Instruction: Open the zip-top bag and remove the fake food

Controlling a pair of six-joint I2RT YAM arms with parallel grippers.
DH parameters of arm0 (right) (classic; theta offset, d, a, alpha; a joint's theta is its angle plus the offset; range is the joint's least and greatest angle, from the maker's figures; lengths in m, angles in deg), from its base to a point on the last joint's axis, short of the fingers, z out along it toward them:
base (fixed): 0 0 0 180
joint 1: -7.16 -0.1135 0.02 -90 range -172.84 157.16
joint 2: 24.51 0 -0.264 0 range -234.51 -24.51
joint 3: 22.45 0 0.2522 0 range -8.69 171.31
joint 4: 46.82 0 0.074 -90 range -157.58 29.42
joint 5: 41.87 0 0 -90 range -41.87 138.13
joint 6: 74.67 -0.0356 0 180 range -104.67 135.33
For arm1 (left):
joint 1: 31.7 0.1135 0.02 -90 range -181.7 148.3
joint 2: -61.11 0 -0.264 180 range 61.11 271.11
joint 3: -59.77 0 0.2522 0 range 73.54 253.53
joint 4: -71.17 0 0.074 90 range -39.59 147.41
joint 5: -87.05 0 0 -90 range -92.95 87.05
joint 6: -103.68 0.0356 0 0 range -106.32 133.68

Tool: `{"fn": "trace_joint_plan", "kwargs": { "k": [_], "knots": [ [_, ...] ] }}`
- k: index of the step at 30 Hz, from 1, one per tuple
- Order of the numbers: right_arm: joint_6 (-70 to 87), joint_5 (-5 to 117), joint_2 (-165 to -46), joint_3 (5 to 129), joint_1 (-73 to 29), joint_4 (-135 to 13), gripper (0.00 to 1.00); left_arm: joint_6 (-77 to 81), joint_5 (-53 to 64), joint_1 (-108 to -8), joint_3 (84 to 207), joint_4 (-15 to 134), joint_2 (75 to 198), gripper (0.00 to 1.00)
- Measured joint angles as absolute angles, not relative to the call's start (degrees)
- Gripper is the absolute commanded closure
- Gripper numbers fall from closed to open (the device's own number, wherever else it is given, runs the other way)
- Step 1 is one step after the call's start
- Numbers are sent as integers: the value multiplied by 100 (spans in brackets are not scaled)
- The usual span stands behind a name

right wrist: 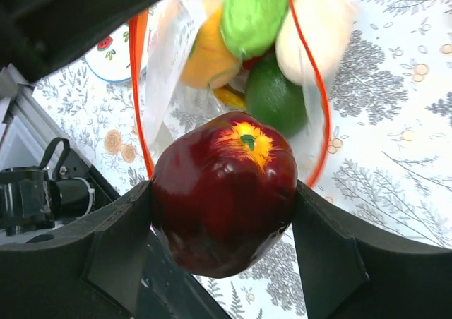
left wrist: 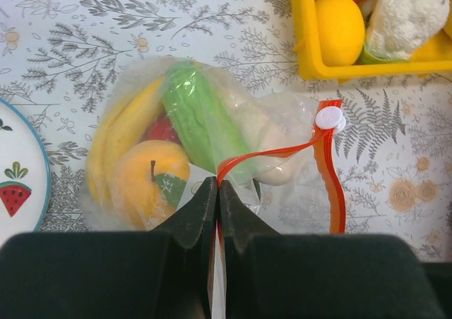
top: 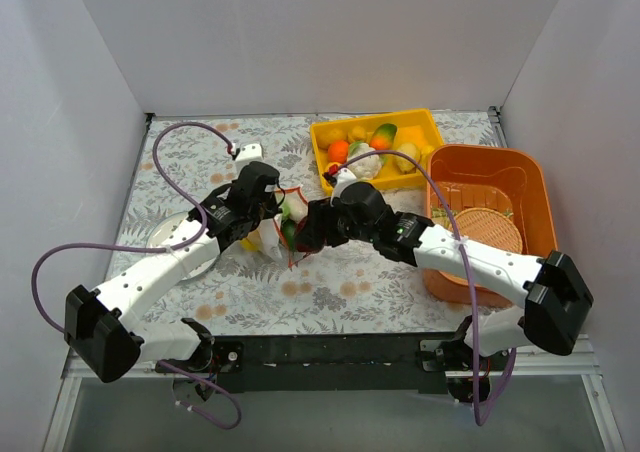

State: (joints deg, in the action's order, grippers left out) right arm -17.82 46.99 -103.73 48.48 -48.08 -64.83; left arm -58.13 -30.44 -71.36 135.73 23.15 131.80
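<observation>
Zip-top bag (left wrist: 289,111), clear plastic w/ red-orange strip, on tabletop (top: 340,284); left pincer (left wrist: 217,192) clamped on its rim. Right pincer (right wrist: 223,217) holds dark-red toy apple (right wrist: 224,181) at bag mouth. Yellow plastic bin (top: 321,160) beyond, orange plastic tub (top: 537,187) to right.

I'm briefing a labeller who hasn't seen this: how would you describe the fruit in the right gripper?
On the flower-patterned table, find the clear zip-top bag at its middle. At its open mouth the right gripper clasps a dark red apple. Unlike the yellow and green pieces in the bag, it is glossy maroon with a yellow patch around a green stem.
</observation>
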Motion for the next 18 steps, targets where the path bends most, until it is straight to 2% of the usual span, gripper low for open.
{"fn": "trace_joint_plan", "kwargs": {
  "k": [6, 11, 18],
  "knots": [
    [-1441, 4670, -10144, 5300, -4576, -7049, 70, -5813, -2895, -6682, 13444, 2315, 13137, 100],
    [-1054, 4832, -10246, 6063, -3624, -7440, 69, -5813, -2740, -6503, 13389, 2311, 13029, 100],
    [-355, 4863, -11650, 7904, -2048, -7816, 68, -5785, -2482, -6468, 13389, 2313, 12881, 100]
  ]
}}
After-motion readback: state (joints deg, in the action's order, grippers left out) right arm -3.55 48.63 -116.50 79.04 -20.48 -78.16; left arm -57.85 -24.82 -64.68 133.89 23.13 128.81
